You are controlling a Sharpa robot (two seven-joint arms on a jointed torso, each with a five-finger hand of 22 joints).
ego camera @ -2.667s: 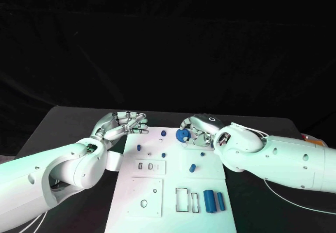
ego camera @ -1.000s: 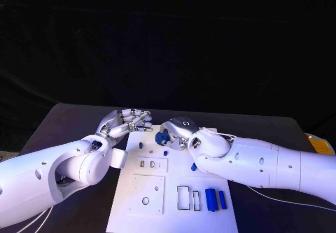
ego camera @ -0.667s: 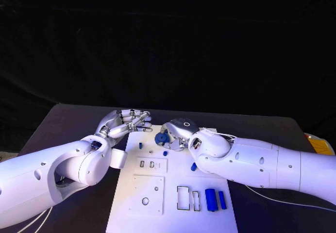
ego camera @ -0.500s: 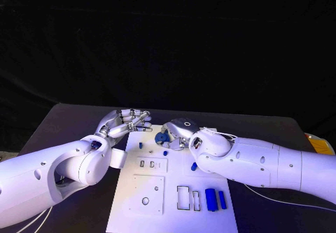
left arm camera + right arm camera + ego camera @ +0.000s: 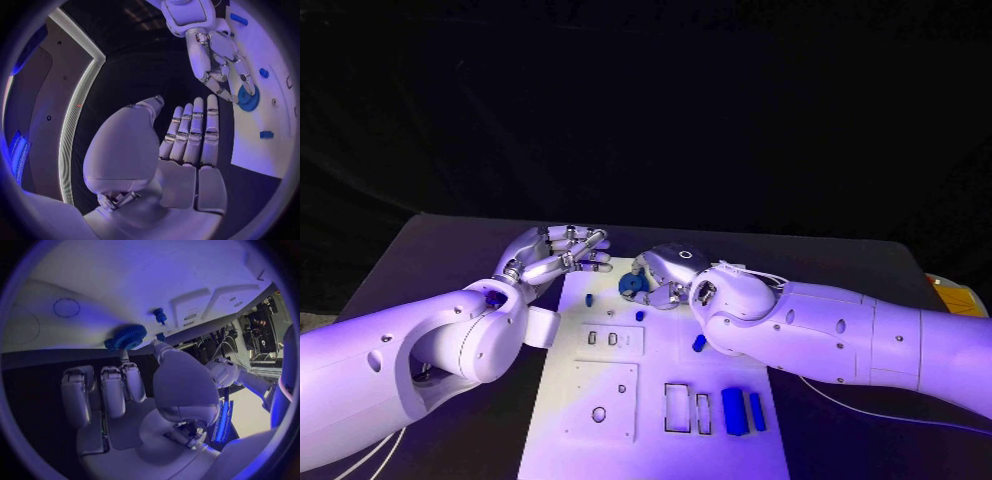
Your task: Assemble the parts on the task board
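Task board (image 5: 653, 420), white plate, runs from centre to bottom of head frame on the black table (image 5: 430, 250). Right hand (image 5: 664, 270) sits at the board's top end, fingertips pinching a blue gear (image 5: 633, 284); the gear is at the board's upper left, by the edge. Left hand (image 5: 560, 253) hovers just left of the board's top corner, fingers straight and together, holding nothing. Judgement: gear is being seated on its peg; keep it flat, lower straight, release only once it sits flush. Board recesses lower right: two blue bars (image 5: 743, 411) lying side by side, two outlined slots (image 5: 687, 408) beside them unfilled. Small blue peg (image 5: 700, 343) mid-board.
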